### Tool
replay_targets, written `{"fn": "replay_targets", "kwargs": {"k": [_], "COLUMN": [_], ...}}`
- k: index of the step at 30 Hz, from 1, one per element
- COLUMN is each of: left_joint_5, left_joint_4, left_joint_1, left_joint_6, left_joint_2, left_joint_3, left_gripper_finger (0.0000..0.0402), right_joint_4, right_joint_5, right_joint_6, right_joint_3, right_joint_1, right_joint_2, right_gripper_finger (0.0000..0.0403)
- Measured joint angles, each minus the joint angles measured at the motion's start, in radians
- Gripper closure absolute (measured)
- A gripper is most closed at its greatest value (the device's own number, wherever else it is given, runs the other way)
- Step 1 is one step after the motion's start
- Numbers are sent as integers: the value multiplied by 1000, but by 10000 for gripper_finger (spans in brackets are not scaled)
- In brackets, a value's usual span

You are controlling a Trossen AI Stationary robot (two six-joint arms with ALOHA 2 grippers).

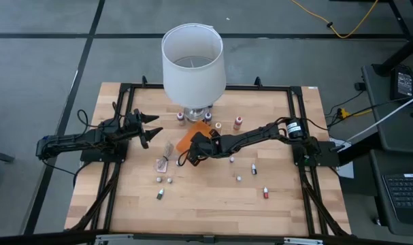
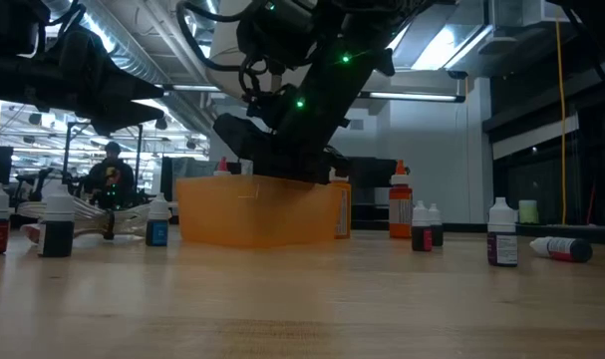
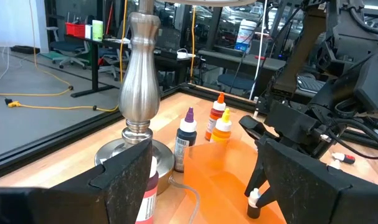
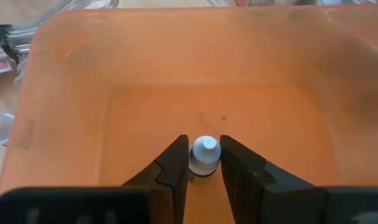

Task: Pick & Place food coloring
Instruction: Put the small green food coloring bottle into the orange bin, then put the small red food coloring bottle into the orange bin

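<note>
Presently, right gripper releases 1 tiny white-capped dropper bottle over the flat orange plastic tray; left gripper waits released, well apart.

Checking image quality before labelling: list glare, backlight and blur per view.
Low view: bright ceiling lights leave the right gripper a silhouette over the orange tray. Right wrist view: tray rim soft, white-capped bottle sharp. Left wrist view: lamp base shows glare.

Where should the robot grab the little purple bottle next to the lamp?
Probably around its dark body, just under the purple cap. The purple bottle stands upright, so a gripper should come from above, or level from the open table side. The lamp base sits close on one side and two orange bottles stand near the other, leaving little room there.
</note>
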Motion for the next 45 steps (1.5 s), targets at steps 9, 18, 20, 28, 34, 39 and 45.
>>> {"fn": "replay_targets", "kwargs": {"k": [9,18,20,28,34,39,45], "left_joint_5": [0,0,0,0,0,0,0], "left_joint_4": [0,0,0,0,0,0,0], "left_joint_1": [0,0,0,0,0,0,0], "left_joint_6": [0,0,0,0,0,0,0], "left_joint_2": [0,0,0,0,0,0,0], "left_joint_3": [0,0,0,0,0,0,0], "left_gripper_finger": [107,107,107,107,107,107,107], "right_joint_4": [9,36,40,39,18,1,-124], "right_joint_5": [0,-18,-18,-18,-18,-17,-4], "right_joint_6": [0,-5,-23,-34,-64,-130,-133], "right_joint_3": [0,0,0,0,23,80,144], "right_joint_1": [-1,-3,-3,-3,-3,-3,-6], "right_joint_2": [0,0,0,0,-3,-4,-4], "right_gripper_finger": [309,297,285,250,249,249,248]}}
